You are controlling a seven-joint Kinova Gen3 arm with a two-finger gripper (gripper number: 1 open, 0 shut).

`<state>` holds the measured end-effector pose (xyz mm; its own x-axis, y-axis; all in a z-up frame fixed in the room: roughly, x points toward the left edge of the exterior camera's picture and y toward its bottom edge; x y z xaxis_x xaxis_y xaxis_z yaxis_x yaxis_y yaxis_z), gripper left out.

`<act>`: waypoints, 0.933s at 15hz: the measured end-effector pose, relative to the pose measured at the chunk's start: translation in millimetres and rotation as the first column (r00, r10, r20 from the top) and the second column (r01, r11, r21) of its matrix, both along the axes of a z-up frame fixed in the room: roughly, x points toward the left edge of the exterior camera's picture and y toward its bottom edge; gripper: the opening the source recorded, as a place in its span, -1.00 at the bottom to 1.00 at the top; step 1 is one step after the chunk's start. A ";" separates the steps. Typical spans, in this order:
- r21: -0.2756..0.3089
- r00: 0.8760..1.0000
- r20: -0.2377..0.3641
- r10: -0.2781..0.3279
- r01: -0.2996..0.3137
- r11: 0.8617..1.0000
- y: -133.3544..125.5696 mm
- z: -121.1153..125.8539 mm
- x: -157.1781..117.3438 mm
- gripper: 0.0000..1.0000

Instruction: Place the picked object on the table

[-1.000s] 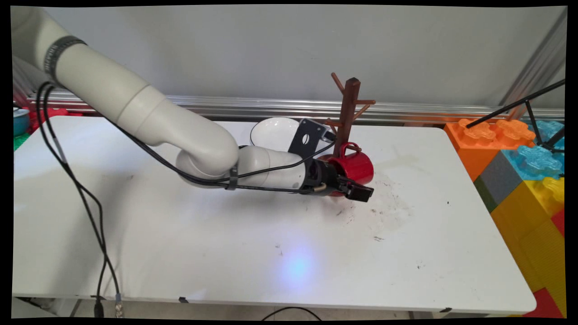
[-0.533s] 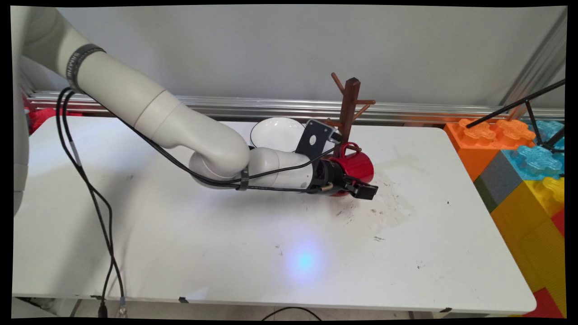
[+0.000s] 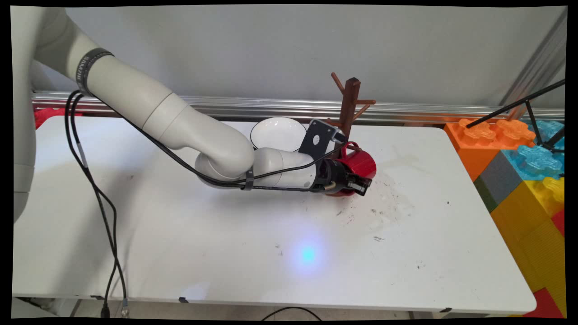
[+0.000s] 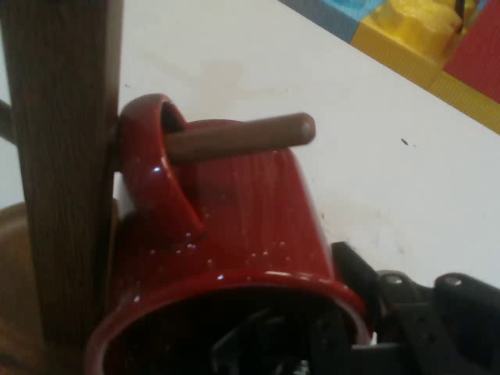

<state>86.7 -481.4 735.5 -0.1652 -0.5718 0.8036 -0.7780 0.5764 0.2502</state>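
Note:
A red mug [image 3: 363, 164] lies tilted against the brown wooden mug tree [image 3: 350, 108] at the back middle of the white table [image 3: 180, 234]. In the hand view the red mug [image 4: 234, 226] has its handle [image 4: 156, 172] threaded over a wooden peg [image 4: 242, 137] beside the tree's post [image 4: 62, 156], with its open mouth towards the camera. My gripper [image 3: 359, 184] is shut on the mug's rim. One finger of the gripper [image 4: 336, 320] lies outside the wall at the right and the other reaches inside the mouth.
A white bowl [image 3: 276, 133] stands just left of the mug tree, behind my wrist. Large orange, blue, grey and yellow toy blocks [image 3: 519, 171] are stacked past the table's right edge, with thin black rods [image 3: 519, 104] above them. Black cables [image 3: 95, 194] hang at the left.
My hand has pushed right and slightly back towards the tree. The mug has shifted a little up and right with it, its handle further along the peg.

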 end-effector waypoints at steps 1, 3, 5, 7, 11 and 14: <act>-0.010 1.000 -0.001 -0.001 0.001 1.000 -1.6 0.6 -0.5 -1.00; -0.019 1.000 -0.004 -0.004 0.004 1.000 -3.0 1.9 -1.5 -1.00; -0.027 1.000 -0.008 -0.006 0.006 1.000 -3.0 4.7 -2.6 -1.00; -0.031 1.000 -0.013 -0.011 0.010 0.999 -1.0 8.3 -3.8 -1.00; -0.032 0.999 -0.029 -0.033 0.033 0.999 10.9 22.0 -8.6 -1.00; -0.031 0.998 -0.040 -0.054 0.053 0.998 22.3 32.9 -11.1 -1.00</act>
<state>75.6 -459.1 768.4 -0.1616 -0.5387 0.8269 -0.7356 0.6243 0.2629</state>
